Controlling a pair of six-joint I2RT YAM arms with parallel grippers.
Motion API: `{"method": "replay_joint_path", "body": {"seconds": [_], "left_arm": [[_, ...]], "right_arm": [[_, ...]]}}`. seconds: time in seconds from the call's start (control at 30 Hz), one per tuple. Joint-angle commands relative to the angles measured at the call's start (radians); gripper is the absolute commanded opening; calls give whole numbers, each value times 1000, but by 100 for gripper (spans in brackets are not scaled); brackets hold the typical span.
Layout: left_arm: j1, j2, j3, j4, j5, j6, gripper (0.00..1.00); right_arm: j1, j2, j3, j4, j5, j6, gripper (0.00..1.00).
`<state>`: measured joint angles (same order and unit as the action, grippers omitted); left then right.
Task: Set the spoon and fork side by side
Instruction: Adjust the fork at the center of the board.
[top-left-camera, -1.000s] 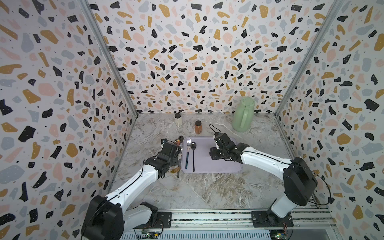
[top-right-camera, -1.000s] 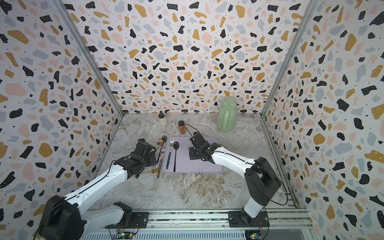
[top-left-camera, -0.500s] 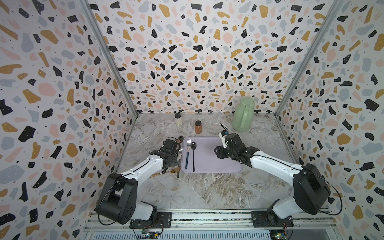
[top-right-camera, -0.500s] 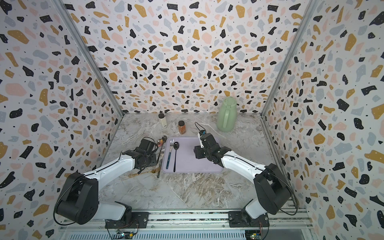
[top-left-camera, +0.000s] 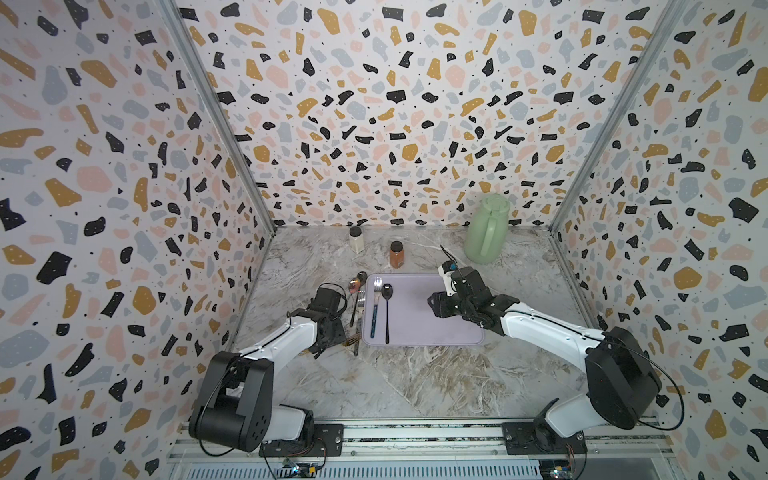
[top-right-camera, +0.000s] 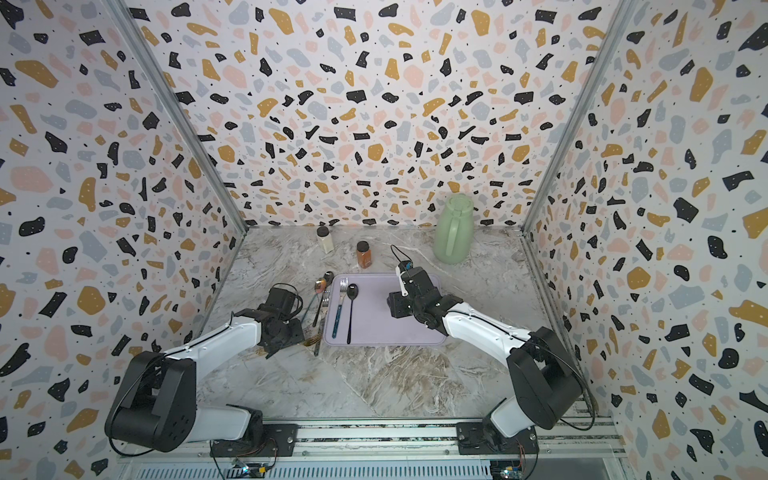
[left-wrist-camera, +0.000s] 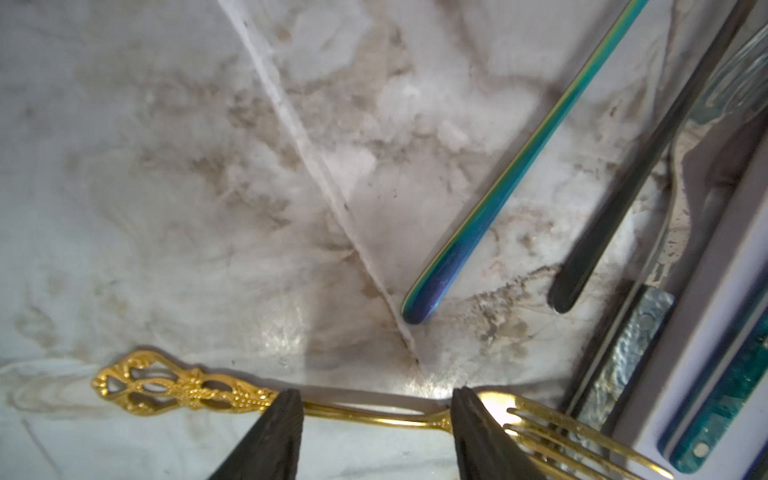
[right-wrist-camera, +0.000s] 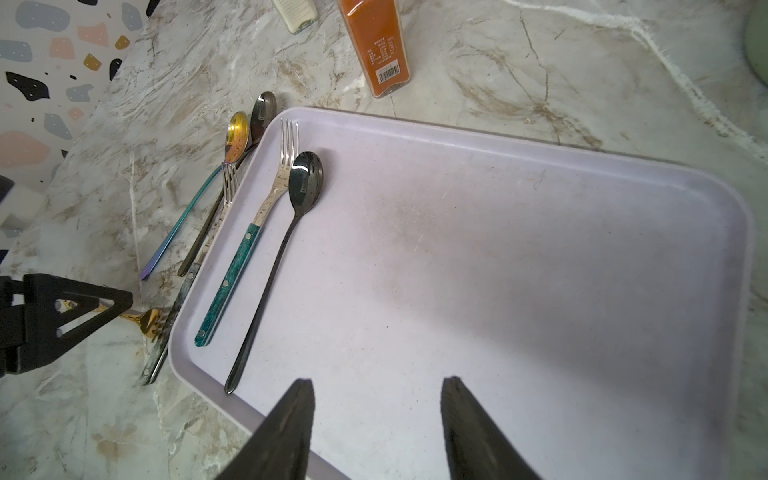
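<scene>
A teal-handled fork (top-left-camera: 376, 309) and a black spoon (top-left-camera: 387, 309) lie side by side, heads toward the back wall, on the left part of a lavender tray (top-left-camera: 432, 328). Both top views show them (fork (top-right-camera: 340, 307), spoon (top-right-camera: 351, 309)), and so does the right wrist view (fork (right-wrist-camera: 230, 278), spoon (right-wrist-camera: 305, 178)). My right gripper (right-wrist-camera: 378, 380) hangs open over the tray's bare middle (top-left-camera: 438, 305), holding nothing. My left gripper (left-wrist-camera: 376, 392) is open, low over the table left of the tray (top-left-camera: 330, 338). A gold fork (left-wrist-camera: 183, 388) lies under its fingertips, ungripped.
Spare cutlery lies on the table along the tray's left rim: an iridescent spoon (right-wrist-camera: 237, 133), a dark spoon (right-wrist-camera: 264, 110) and a mottled-handled fork (right-wrist-camera: 228, 183). Behind the tray stand an orange spice jar (top-left-camera: 396, 254), a white shaker (top-left-camera: 355, 240) and a green jug (top-left-camera: 486, 230).
Both arms have folded lower. My left gripper has drawn a little toward the front, beside the tray. The right gripper has stayed over the tray. Fork and spoon have not moved.
</scene>
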<state>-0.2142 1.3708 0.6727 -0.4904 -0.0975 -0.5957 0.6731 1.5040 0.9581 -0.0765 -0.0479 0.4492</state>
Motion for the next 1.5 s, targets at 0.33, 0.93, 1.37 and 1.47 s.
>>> {"method": "replay_joint_path", "body": {"seconds": [0.33,0.93,1.37,1.47], "left_arm": [[1,-177,-158,-73,163,-103,59],[-85,-250,-106,-42,-8,-93,67],[156,26,10,117,61,-8,69],[159,47,9,113,78,-21,68]], "right_arm": [[-4,-51,-7,-6,30,3,55],[-4,-40,-9,-2,29,3,55],[-4,-27,-7,3,37,-4,55],[-5,-25,-5,2,40,-5,55]]}}
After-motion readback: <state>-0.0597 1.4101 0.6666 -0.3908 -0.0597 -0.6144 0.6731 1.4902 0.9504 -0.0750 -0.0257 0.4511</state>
